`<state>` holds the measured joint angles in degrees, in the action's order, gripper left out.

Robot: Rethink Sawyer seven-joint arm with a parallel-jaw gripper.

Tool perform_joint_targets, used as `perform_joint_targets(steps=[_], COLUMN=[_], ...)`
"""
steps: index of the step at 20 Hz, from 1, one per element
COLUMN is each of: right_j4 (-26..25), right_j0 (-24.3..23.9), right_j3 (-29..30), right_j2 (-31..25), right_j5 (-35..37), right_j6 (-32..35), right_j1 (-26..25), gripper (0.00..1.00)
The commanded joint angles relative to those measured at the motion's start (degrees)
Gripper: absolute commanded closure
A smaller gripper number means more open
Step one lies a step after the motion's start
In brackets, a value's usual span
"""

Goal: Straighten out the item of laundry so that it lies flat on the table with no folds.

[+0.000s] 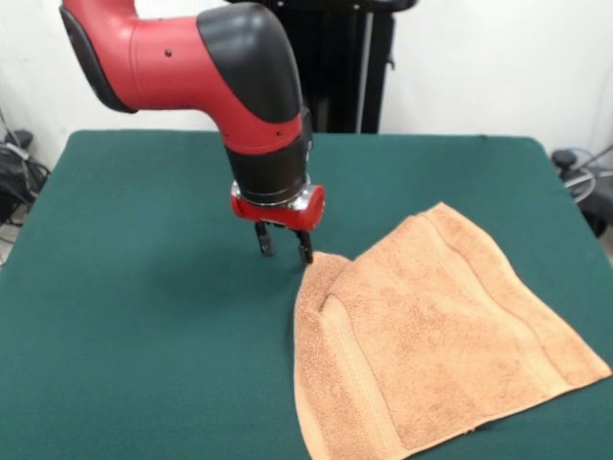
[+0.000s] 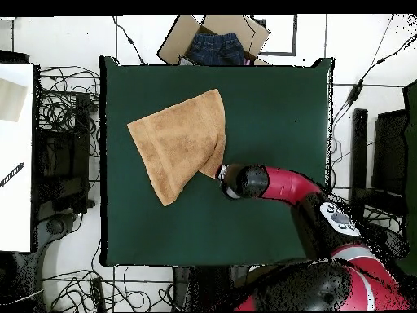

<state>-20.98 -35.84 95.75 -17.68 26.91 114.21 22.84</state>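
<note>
Front view, read from left to right, shows first the bare part of the table (image 1: 124, 316) with its dark green top, then my arm (image 1: 192, 57), red and black, coming down from the upper left. Below the red ring hangs my gripper (image 1: 283, 246); its two dark fingers (image 1: 262, 240) stand a little apart and hold nothing. The tips are just beside the upper corner of the towel (image 1: 450, 335), and I cannot tell if one of them touches the cloth. I count one towel, light orange-tan, lying on the right half of the table. One flap at its left side is folded over the rest, so it is not flat, and a woven band runs along this flap. The bottom edge of the picture cuts off the lower left corner of the towel. Behind my arm stands a black pedestal (image 1: 340, 67), partly hidden by my elbow. In the overhead view, from left to right, I see cables (image 2: 61, 114) on the floor, then the towel (image 2: 175, 143) on the upper left part of the table (image 2: 277, 114), then my wrist, which covers my gripper fully. Above the table's edge lies one cardboard box (image 2: 175, 41) with one blue garment (image 2: 216, 47) inside it.
</note>
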Motion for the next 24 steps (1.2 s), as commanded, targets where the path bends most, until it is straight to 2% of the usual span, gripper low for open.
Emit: perform_joint_targets(steps=[1, 12, 24], right_j4=[-4.3, -0.8, 0.4], right_j0=[7.8, 11.5, 9.4], right_j3=[-8.0, -6.4, -5.9], right_j2=[1.7, 3.2, 1.2], right_j5=[-6.2, -5.5, -4.3], right_j6=[3.2, 6.7, 4.2], right_j1=[-3.7, -1.4, -1.2], gripper=[0.00, 0.00, 0.00])
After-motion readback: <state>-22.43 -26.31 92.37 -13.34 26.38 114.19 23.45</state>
